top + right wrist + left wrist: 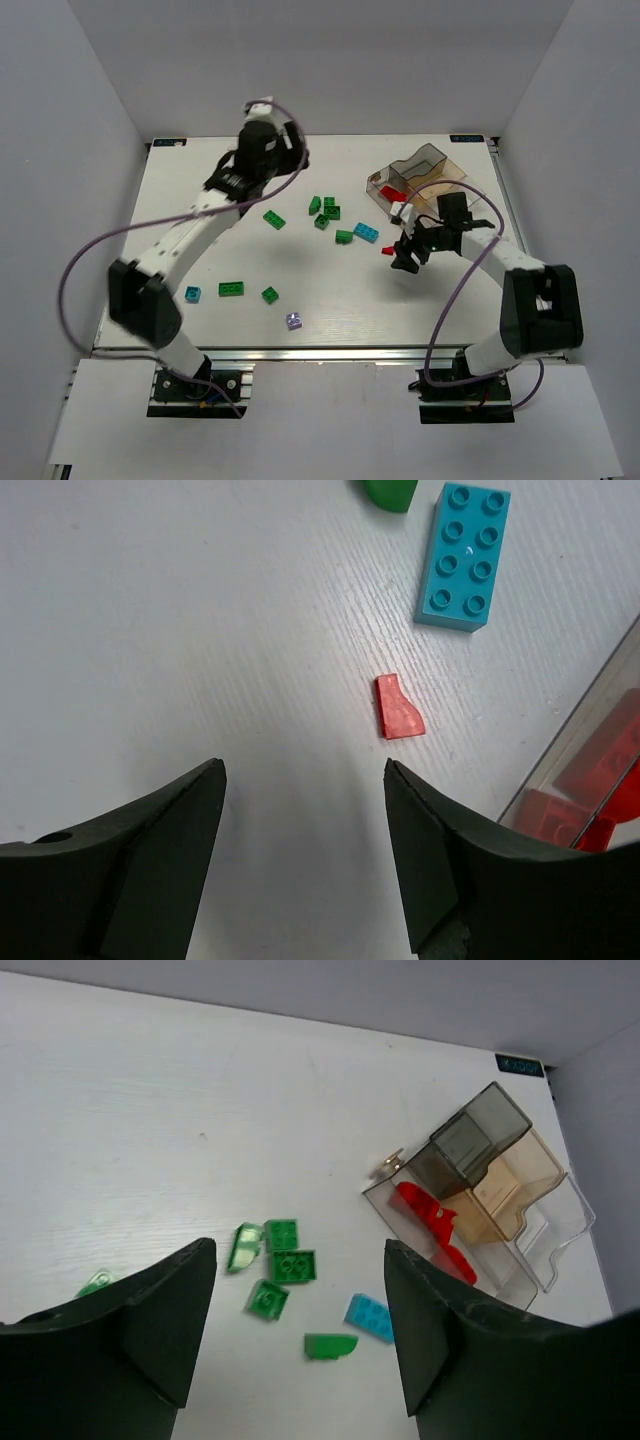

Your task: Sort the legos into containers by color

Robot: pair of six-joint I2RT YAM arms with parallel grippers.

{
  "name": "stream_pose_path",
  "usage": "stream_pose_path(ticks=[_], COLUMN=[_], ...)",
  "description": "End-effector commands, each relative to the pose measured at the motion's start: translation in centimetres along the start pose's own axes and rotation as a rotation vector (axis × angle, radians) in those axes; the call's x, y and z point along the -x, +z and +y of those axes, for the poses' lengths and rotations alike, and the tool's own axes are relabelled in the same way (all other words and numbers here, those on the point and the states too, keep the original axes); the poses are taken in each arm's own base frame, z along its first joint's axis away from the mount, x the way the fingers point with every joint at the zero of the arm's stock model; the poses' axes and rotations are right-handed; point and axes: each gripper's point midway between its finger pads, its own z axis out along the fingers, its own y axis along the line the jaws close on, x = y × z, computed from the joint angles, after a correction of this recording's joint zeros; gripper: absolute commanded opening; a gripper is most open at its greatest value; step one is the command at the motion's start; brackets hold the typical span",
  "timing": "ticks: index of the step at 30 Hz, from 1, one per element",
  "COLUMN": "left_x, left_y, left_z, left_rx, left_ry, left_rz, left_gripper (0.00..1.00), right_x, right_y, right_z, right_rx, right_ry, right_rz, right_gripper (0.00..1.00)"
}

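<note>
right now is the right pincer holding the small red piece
No, the small red piece lies on the table ahead of the open right pincer, untouched.

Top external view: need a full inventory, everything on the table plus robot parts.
green legos: eight, green, six mid-table, two near-left
cyan legos: two, cyan-blue, one beside the green cluster, one near-left
purple lego: one, pale purple, near edge
loose red lego: one, red, curved, on the table beside the tray
red legos in tray: at least two, red
tray: one, smoky clear, far right
table: one, white
left claw: black, open, empty
right claw: black, open, above loose red lego
</note>
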Motion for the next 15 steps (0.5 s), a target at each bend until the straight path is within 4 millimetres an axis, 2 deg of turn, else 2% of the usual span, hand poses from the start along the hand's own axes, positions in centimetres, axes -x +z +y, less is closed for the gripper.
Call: stream_pose_path(ticks=[1, 3, 4, 5, 8, 12, 14, 15], left_x=[-4.5, -5.8, -6.4, -7.6, -10.0, -12.0, -12.2, -12.3], left_y=[-6.9, -9.1, -10.2, -12.1, -15.2, -17.7, -18.4, -18.9], left_z=[3.8, 5.6, 6.1, 7.2, 9.4, 11.2, 11.7, 12.1], left_rx=[0.081, 0.116, 0.128, 0.142, 0.188, 0.22, 0.238, 0.25], left_ry=[-0.022, -0.062, -0.111, -0.132, -0.227, -0.304, -0.311, -0.306], left_rz=[0.093, 0.092, 0.088, 0.086, 0.075, 0.062, 0.054, 0.058], left_gripper=[0.78, 0.79, 0.79, 0.8, 0.8, 0.81, 0.81, 0.81], right_x=[1.0, 0.5, 1.1, 0.9, 0.8, -0.3, -0.3, -0.9], right_y=[1.2, 2.1, 2.2, 2.5, 3.4, 4.4, 4.6, 4.8], right_z=[-3.2, -4.0, -4.7, -4.8, -5.1, -5.4, -5.3, -4.8], right_rx=[-0.023, -0.016, -0.025, -0.014, 0.013, 0.038, 0.058, 0.082], right_ry=[-0.166, -0.176, -0.196, -0.211, -0.23, -0.247, -0.251, -0.237], right_rz=[0.031, 0.057, 0.056, 0.066, 0.083, 0.127, 0.139, 0.156], right_gripper=[0.7, 0.7, 0.7, 0.7, 0.69, 0.68, 0.66, 0.64])
